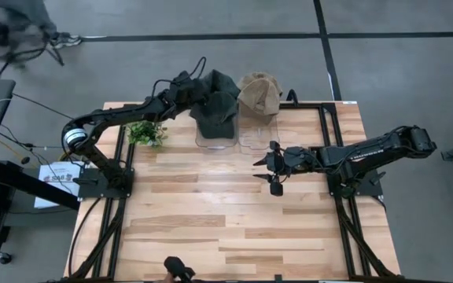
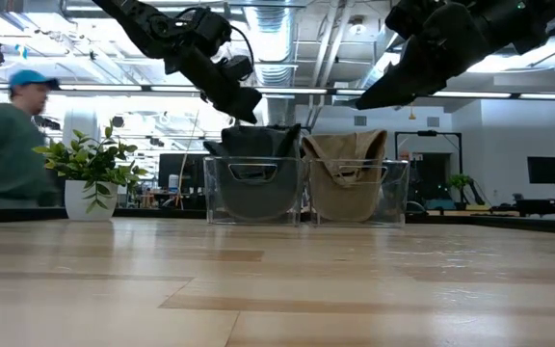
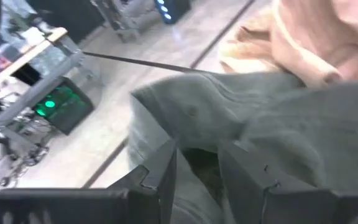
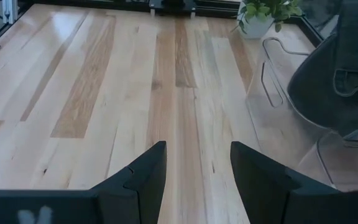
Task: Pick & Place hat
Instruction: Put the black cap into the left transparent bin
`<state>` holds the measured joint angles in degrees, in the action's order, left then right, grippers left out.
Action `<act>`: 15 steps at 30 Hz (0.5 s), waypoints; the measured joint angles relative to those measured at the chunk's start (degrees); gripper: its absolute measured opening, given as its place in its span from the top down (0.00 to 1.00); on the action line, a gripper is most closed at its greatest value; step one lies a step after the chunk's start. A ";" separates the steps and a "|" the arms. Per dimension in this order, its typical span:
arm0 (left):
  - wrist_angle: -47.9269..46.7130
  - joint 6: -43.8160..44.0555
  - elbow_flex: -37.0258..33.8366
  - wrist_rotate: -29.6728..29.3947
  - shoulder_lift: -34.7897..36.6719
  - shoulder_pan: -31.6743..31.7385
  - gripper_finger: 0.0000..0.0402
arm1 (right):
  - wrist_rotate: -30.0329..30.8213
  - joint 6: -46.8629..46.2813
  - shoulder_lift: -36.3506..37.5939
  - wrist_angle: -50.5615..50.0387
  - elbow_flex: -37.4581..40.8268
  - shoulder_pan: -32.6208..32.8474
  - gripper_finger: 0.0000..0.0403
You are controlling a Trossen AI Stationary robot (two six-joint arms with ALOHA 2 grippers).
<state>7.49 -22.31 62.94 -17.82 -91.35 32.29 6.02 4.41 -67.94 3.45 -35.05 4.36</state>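
It was a robotics lab: a wooden table (image 1: 234, 212) stood on a concrete floor (image 1: 211, 20), with ceiling ducts (image 2: 277, 39) and monitors (image 2: 545, 170) behind.

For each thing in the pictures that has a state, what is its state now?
dark green hat: draped in its clear bin, part hanging over the far rim.
tan hat: in the neighbouring clear bin.
left tool: at the dark green hat, fingers apart, cloth between them.
right tool: open, empty, above the bare table.

My tabletop (image 1: 226, 212): pale planked wood, smooth, slight sheen. Bins (image 2: 355, 193): clear glossy plastic. Dark hat (image 1: 217, 102) and tan hat (image 1: 259, 93): soft matt cloth. My fingers (image 4: 145, 177): matt black plastic.
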 joint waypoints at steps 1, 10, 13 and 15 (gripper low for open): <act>0.71 0.01 0.00 -0.74 0.00 0.03 0.71 | -0.01 0.01 0.00 0.01 0.00 0.00 0.58; 2.23 0.22 0.00 -4.22 0.14 0.32 0.73 | 0.00 0.09 0.02 -0.84 0.00 0.11 0.58; 0.85 0.14 0.00 -2.47 0.26 -1.29 0.75 | -0.02 -0.16 0.02 -2.12 0.00 0.11 0.58; -1.31 0.17 0.00 0.52 0.26 -1.74 0.77 | -0.03 -0.35 0.02 -2.70 0.00 0.11 0.58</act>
<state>6.18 -22.15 62.94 -17.29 -91.09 30.56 5.99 4.05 -67.92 0.74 -35.05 4.47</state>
